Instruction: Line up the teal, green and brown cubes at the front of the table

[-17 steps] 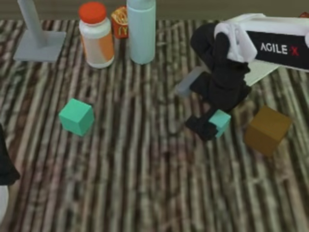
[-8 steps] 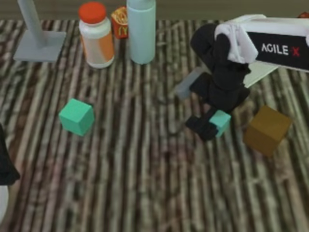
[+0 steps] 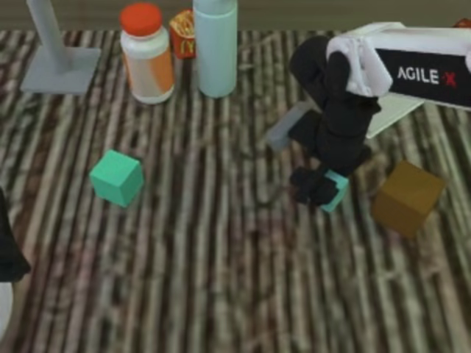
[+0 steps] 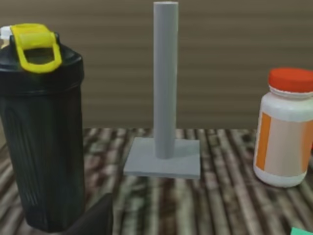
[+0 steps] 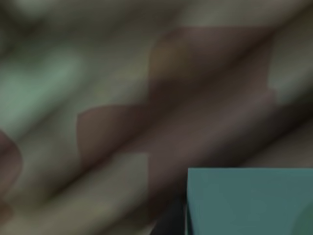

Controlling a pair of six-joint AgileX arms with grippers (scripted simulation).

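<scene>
My right gripper (image 3: pixel 324 187) stands low over the streaky table (image 3: pixel 221 279), right of centre, shut on the small teal cube (image 3: pixel 339 193). Its black fingers cover the cube's left part. In the right wrist view the teal cube (image 5: pixel 249 200) fills one corner, with a dark finger edge beside it. The mustard-brown cube (image 3: pixel 407 198) rests just to the right, apart from the gripper. The mint-green cube (image 3: pixel 116 177) sits alone at the left; a corner of the green cube (image 4: pixel 303 231) shows in the left wrist view. My left gripper (image 3: pixel 6 257) is parked at the left edge, open.
Along the back stand a grey post on a square base (image 3: pixel 55 55), a white pill bottle with a red cap (image 3: pixel 147 55), a small red-and-yellow box (image 3: pixel 182 33) and a tall pale bottle (image 3: pixel 215 48). A pale flat book (image 3: pixel 394 110) lies under the right arm. A black shaker (image 4: pixel 41 132) stands near the left gripper.
The right gripper's fingers have drawn in over the teal cube, hiding more of it. The green and brown cubes and the left arm have not moved.
</scene>
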